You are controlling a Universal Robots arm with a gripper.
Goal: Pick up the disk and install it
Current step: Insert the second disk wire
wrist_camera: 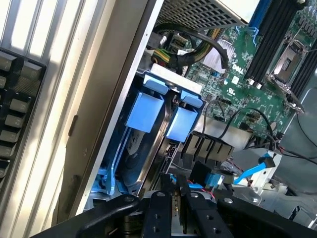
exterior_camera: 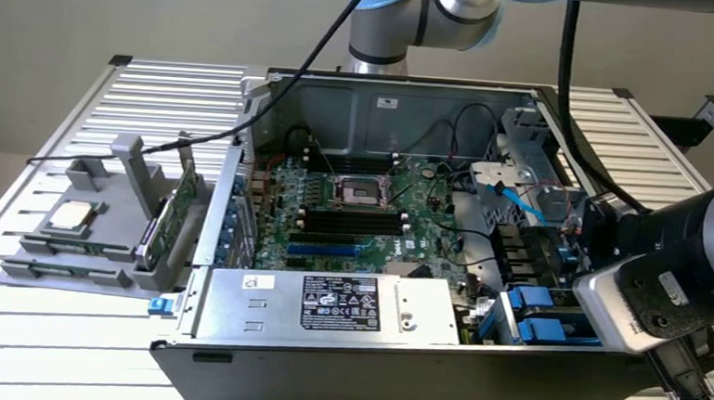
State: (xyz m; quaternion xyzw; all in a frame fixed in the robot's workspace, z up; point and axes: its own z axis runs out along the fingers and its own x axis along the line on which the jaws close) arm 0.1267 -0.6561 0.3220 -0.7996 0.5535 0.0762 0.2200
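Overview of the work station, largest parts first.

The slatted metal table (exterior_camera: pixel 62 349) carries everything. At its centre lies the open computer case (exterior_camera: pixel 359 386), its side panel off. The robot arm (exterior_camera: pixel 675 275) rises behind the case and reaches round to the exterior view's right, where its bulky wrist hangs over the near right corner of the case.

Inside the case, the green main board (exterior_camera: pixel 356 209) covers the floor. The boxed power supply (exterior_camera: pixel 325 305), with a black-and-white label, lies along the front wall. Black cables (exterior_camera: pixel 461 123) loop above the board.

On the exterior view's left, beside the case, stands a grey holder (exterior_camera: pixel 95 230). It bears a small square silver chip (exterior_camera: pixel 70 215) lying flat and a green card (exterior_camera: pixel 181 208) standing on edge.

The disk (wrist_camera: pixel 141 156) stands on edge in the drive bay at the near right corner of the case, against the case wall, framed by its blue carrier (wrist_camera: pixel 144 111). A second blue carrier (wrist_camera: pixel 181 124) stands just beside it.

The gripper (wrist_camera: pixel 174 196) hangs directly above this bay, close to the carriers. Its black fingers (wrist_camera: pixel 158 208) stand narrow, almost together. Whether they pinch anything cannot be told.

A bright blue flat cable (wrist_camera: pixel 250 171) runs near the bay.
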